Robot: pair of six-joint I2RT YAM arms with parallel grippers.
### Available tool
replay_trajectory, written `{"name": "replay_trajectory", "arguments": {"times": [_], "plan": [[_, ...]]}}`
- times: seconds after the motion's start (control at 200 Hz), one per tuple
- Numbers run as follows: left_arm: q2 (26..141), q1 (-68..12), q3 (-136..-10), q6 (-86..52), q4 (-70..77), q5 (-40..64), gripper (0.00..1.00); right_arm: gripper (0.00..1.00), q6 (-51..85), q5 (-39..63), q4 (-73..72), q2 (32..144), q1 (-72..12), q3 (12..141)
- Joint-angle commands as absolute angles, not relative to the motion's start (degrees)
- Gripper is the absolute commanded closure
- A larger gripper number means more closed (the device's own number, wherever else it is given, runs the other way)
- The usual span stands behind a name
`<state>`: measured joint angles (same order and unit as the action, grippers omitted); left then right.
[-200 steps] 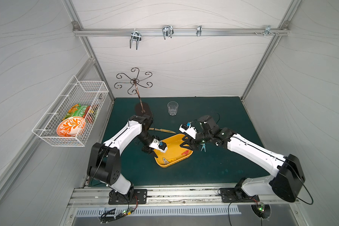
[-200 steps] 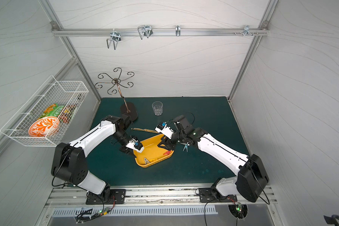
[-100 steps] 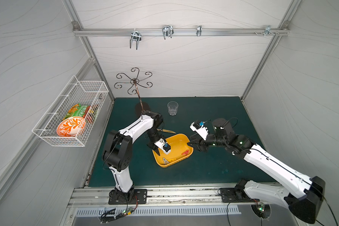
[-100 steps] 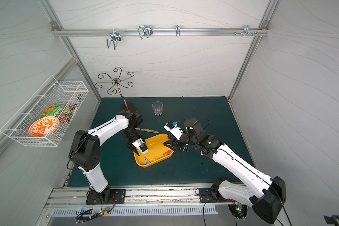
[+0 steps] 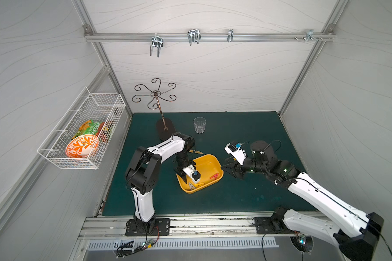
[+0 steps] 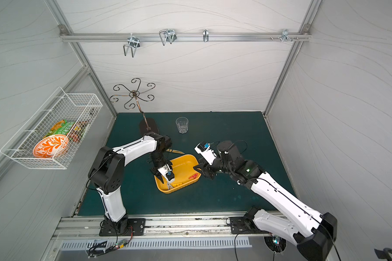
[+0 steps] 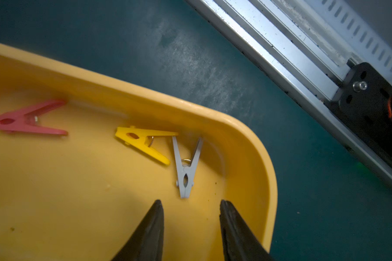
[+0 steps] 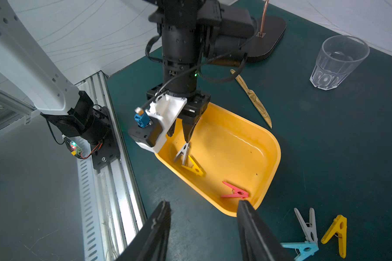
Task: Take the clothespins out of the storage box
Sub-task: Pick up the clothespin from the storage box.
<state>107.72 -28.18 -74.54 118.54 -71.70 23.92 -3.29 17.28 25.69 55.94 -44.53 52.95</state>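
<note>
Storage box [image 8: 277,156]: three clothespins [image 7: 186,174] (red, yellow, grey)
Counter [image 8: 326,146]: three more
Left end effector [image 7: 190,201]: parted, empty
Right end effector [image 8: 204,201]: parted, empty

Drinking glass [image 5: 199,125], tan knife [image 8: 252,99], wire basket [image 5: 100,106], scrolled stand [image 5: 165,132]

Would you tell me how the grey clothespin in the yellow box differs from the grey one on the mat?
The boxed grey clothespin lies inside the storage box; the other grey clothespin lies outside on the mat. The left gripper points its open jaws at the boxed one; the mat one touches a light blue clothespin. Both are grey, A-shaped pegs.
</note>
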Motion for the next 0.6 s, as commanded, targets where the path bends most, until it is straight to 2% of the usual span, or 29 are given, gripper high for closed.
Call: {"name": "replay_trajectory", "arguments": {"times": [0.0, 0.235, 0.595], "plan": [[107.2, -29.7, -72.5, 132.7, -66.9, 24.0, 0.54, 0.48, -2.5, 16.8, 27.0, 54.3, -44.3, 52.6], [107.6, -30.4, -70.2, 130.4, -61.9, 24.3, 0.55, 0.48, -2.8, 17.1, 27.4, 53.8, -44.1, 52.5], [108.1, -30.4, -68.2, 130.5, -61.1, 22.8, 0.6, 0.48, -2.7, 16.9, 27.1, 53.7, -44.0, 52.3]]}}
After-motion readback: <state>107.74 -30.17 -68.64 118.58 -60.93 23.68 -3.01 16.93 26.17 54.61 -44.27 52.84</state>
